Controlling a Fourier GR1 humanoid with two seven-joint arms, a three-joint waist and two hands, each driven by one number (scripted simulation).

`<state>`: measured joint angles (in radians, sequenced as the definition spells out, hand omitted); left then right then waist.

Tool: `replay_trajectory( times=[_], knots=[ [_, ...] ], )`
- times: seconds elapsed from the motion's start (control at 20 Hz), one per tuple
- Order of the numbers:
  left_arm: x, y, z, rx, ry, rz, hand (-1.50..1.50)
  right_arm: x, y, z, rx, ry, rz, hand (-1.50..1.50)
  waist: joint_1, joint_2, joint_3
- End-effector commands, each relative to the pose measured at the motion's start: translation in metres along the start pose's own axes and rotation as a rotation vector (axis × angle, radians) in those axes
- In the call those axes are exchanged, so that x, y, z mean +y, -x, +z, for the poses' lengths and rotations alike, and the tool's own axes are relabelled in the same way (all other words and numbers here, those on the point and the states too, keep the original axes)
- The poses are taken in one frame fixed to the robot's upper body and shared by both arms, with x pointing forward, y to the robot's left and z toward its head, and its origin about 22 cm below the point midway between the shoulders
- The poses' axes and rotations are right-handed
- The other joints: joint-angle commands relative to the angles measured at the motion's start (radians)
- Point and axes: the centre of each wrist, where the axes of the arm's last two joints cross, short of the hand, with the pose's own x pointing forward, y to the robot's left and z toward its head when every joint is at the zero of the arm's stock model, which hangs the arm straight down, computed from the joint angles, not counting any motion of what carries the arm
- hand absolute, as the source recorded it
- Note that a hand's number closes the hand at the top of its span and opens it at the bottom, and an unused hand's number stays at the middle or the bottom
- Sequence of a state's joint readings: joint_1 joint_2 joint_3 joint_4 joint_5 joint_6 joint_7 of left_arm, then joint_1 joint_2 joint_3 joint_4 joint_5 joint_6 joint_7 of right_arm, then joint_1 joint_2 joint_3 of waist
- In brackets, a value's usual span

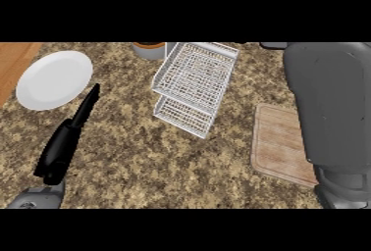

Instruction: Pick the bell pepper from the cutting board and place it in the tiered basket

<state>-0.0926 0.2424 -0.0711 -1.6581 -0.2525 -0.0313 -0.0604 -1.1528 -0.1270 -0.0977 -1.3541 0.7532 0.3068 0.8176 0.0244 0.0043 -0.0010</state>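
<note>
The white wire tiered basket (pixel 196 73) stands at the counter's far middle, its lower tier (pixel 185 116) jutting towards me. To its right lies the wooden cutting board (pixel 279 144), partly covered by my raised right forearm (pixel 330 103). No bell pepper shows anywhere. Of my right hand only a dark sliver (pixel 273 45) appears at the top edge, right of the basket. My left hand (pixel 69 135) rests closed at the lower left, fingers straight and pointing up towards the plate.
A white plate (pixel 54 79) lies at the far left. A grey cup with a brown rim (pixel 148 49) stands behind the basket's left corner. A wooden surface (pixel 14 61) borders the speckled counter (pixel 152 157) at the top left.
</note>
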Motion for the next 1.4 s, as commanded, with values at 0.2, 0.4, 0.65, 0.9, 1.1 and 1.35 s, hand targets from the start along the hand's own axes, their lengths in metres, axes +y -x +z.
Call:
replay_trajectory(
  times=[0.2, 0.4, 0.65, 0.9, 1.1, 1.35],
  knots=[
    [-0.004, -0.002, -0.001, -0.016, 0.018, 0.000, 0.00, 0.076, -0.023, -0.036, 0.041, -0.047, -0.019, 1.50, 0.019, 0.009, 0.000],
    [0.013, -0.002, -0.002, -0.024, 0.026, -0.010, 0.00, 0.099, -0.007, -0.046, 0.090, -0.004, -0.175, 1.50, 0.033, 0.012, 0.000],
    [0.013, 0.003, -0.006, -0.015, 0.029, 0.000, 0.00, 0.111, -0.004, -0.059, 0.001, -0.088, -0.279, -1.50, 0.031, 0.015, 0.000],
    [-0.002, 0.001, -0.006, -0.019, 0.009, -0.002, 0.00, 0.113, 0.010, -0.062, -0.060, 0.042, -0.501, -1.50, 0.034, 0.014, 0.001],
    [0.003, 0.000, -0.008, -0.020, -0.006, -0.003, 0.00, 0.090, 0.018, -0.073, -0.012, 0.306, -0.524, -1.50, 0.021, 0.012, 0.000],
    [0.004, 0.006, 0.000, 0.010, -0.018, -0.001, 0.00, 0.043, 0.058, -0.088, 0.105, 0.487, -0.541, -1.50, -0.017, -0.004, 0.001]
  ],
)
